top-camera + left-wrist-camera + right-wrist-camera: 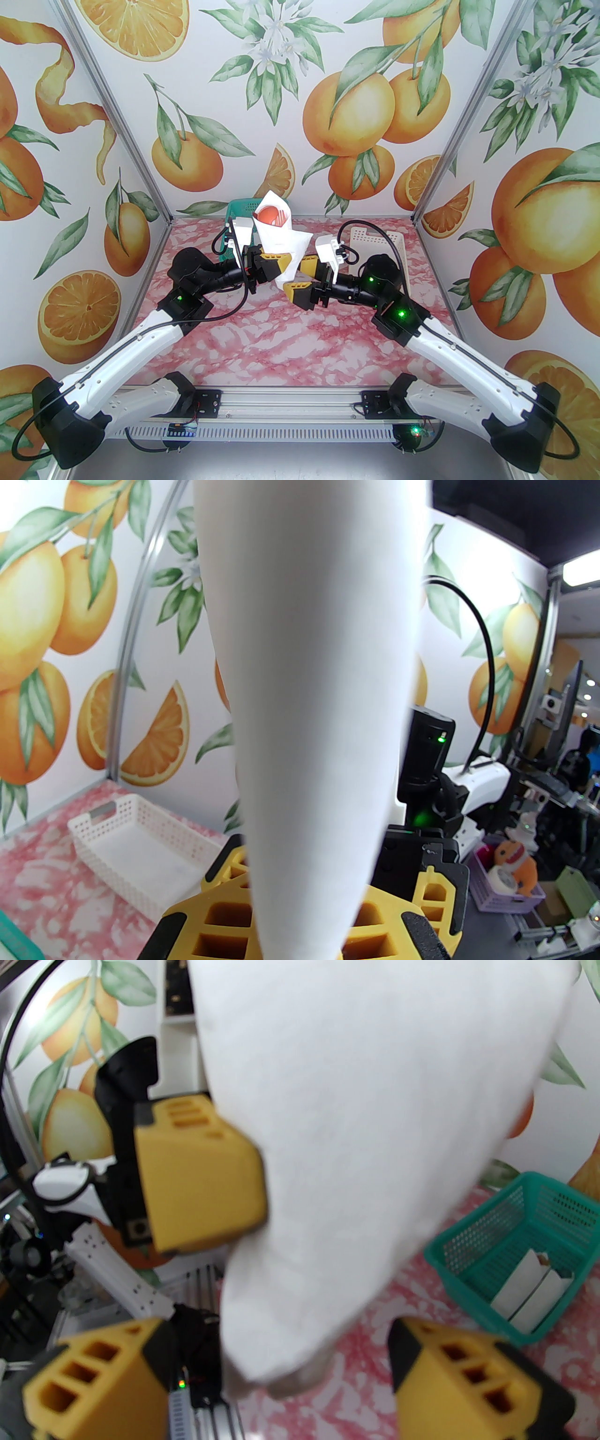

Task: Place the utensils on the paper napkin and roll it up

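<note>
The paper napkin [281,239] is rolled into a white cone and stands upright above the table's middle. From its open top poke the orange spoon [268,215] and the orange fork [280,217]; the knife is hidden inside. My left gripper [281,267] is shut on the lower part of the roll, which fills the left wrist view as a white napkin [309,667] rising between the yellow fingers [225,920]. My right gripper [300,279] stands open around the roll's bottom end, its fingers [98,1382] spread either side of the napkin [365,1124] without pressing it.
A green basket [515,1203] at the back left holds two white wrapped bundles [529,1288]. A white basket [375,236] sits at the back right, behind the right arm. Pink marble tabletop [300,337] lies below both grippers.
</note>
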`<state>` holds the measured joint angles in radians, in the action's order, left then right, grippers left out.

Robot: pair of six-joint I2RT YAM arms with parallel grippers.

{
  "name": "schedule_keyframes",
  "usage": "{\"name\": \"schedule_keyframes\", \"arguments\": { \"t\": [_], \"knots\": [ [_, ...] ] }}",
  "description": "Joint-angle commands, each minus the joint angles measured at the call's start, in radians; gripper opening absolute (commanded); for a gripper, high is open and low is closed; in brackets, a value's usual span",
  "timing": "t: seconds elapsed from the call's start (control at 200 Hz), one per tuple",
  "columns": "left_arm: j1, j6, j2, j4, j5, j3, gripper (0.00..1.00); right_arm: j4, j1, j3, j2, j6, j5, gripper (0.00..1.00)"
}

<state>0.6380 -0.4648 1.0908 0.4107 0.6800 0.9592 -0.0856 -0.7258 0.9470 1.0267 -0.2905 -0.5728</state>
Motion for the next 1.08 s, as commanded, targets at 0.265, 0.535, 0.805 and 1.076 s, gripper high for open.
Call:
{"name": "schedule_keyframes", "arguments": {
  "t": [0.265, 0.535, 0.805, 1.076],
  "knots": [
    [0.007, 0.005, -0.016, 0.013, -0.006, 0.027, 0.0, -0.026, -0.022, -0.034, -0.024, 0.013, 0.045, 0.83],
    [0.007, 0.0, -0.012, 0.014, -0.011, 0.024, 0.0, -0.059, -0.035, -0.027, 0.006, 0.008, 0.057, 0.75],
    [0.006, 0.004, -0.016, 0.006, -0.016, 0.021, 0.0, -0.099, -0.04, 0.001, 0.044, 0.002, 0.062, 0.67],
    [0.006, 0.0, -0.02, -0.001, -0.023, 0.015, 0.0, -0.12, -0.049, 0.012, 0.06, -0.004, 0.066, 0.56]
  ]
}}
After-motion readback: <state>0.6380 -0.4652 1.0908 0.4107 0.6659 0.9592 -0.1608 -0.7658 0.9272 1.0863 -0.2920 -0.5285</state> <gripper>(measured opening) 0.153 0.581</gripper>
